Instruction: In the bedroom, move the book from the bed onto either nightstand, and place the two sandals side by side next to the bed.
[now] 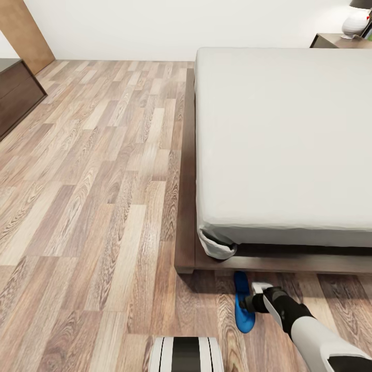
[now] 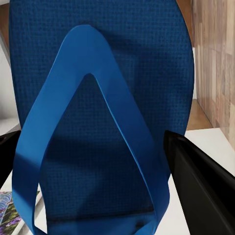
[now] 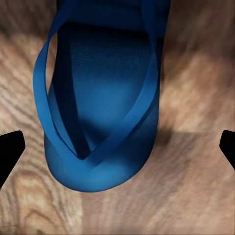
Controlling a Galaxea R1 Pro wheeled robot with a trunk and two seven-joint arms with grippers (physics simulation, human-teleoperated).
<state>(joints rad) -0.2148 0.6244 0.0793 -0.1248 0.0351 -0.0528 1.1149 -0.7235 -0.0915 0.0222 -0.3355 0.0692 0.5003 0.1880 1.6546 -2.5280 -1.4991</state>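
The bed (image 1: 284,139), with its pale grey mattress, takes up the right side of the head view. One blue sandal (image 1: 243,310) lies on the floor just in front of the bed's foot corner. My right gripper (image 1: 254,302) hovers over it, open; in the right wrist view its fingertips (image 3: 10,149) stand wide on both sides of the sandal (image 3: 107,73), apart from it. My left gripper (image 2: 93,147) is shut on the other blue sandal (image 2: 98,58), lifted off the floor, with a dark finger (image 2: 196,191) against its edge. A nightstand (image 1: 333,41) stands at the bed's far corner. The book is partly in view at the bottom-left edge of the left wrist view.
A white lamp (image 1: 356,23) sits on the nightstand. A long dark brown cabinet (image 1: 15,93) lines the left wall, with a wooden panel behind it. Wide wood floor (image 1: 93,196) lies left of the bed. My base (image 1: 186,354) shows at the bottom edge.
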